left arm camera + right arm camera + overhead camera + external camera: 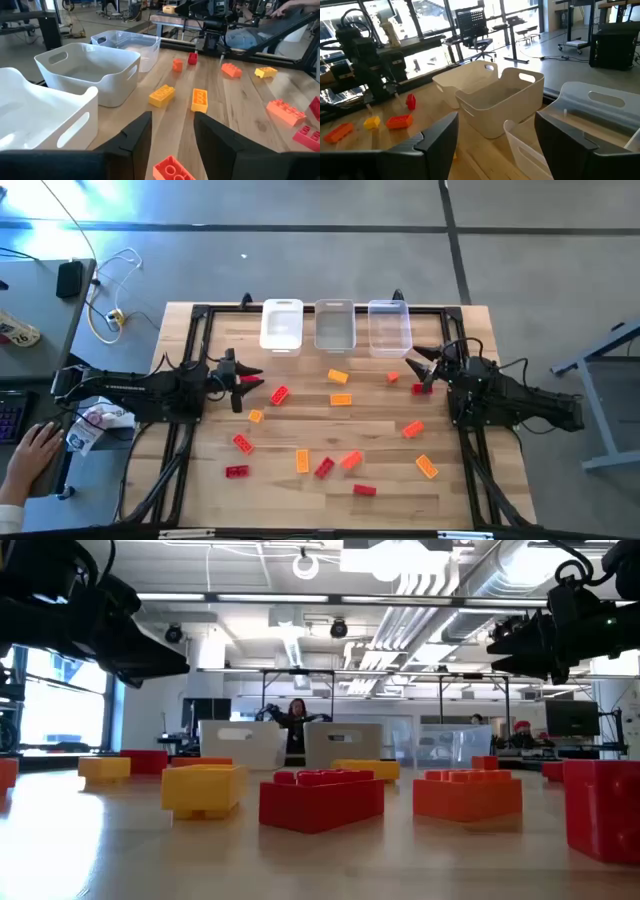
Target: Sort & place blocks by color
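Three bins point(335, 326) line the table's point(280, 480) far edge, and the blocks point(340, 399) lie scattered across the wood in front of them, none inside a bin as far as the high view shows. Left gripper point(243, 383) hovers with fingers parted over a red block point(171, 168) that its wrist view cuts off at the frame's edge. Right gripper point(421, 365) hangs spread wide and empty beside the clear bin point(600, 120). At table height, both arms are dark blurs.

A red block point(321, 798) sits close, between a yellow block point(204, 787) and an orange block point(468, 792).
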